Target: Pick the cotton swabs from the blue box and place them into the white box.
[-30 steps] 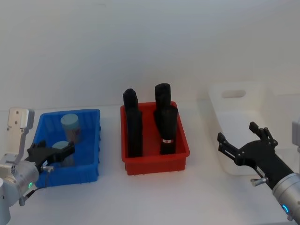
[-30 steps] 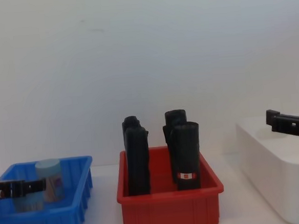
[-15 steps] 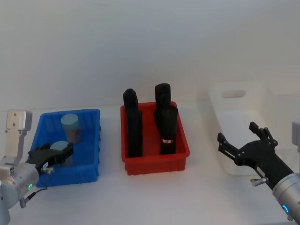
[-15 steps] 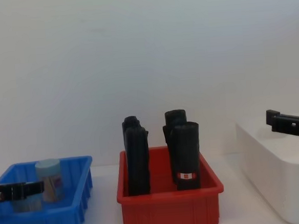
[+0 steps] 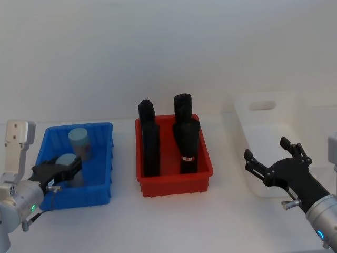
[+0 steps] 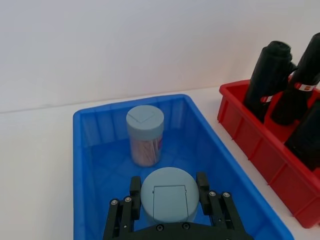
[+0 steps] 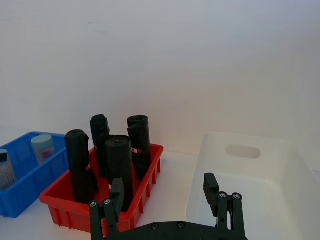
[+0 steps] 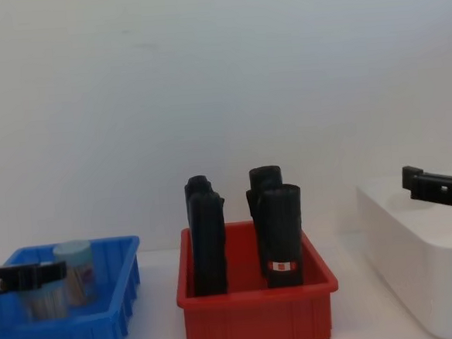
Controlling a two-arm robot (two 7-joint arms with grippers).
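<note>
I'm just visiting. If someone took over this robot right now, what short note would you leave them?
Left gripper: shut on the near swab tub, inside the blue box.
Right gripper: open, idle by the white box.
Far swab tub: standing in the blue box, untouched.
Done: nothing in the white box yet.
To do: carry both tubs over.

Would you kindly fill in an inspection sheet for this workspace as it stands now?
Surface: white table carrying three bins in a row.
Job's things: blue box holds the near swab tub and far swab tub, both upright; white box, no tubs seen inside.
Clutter: red bin between the boxes, four black rolls upright.
Claws: left claw shut on the near swab tub; right claw open, held by the white box.
Cables: nothing seen on the table.
Surroundings: plain white wall.
</note>
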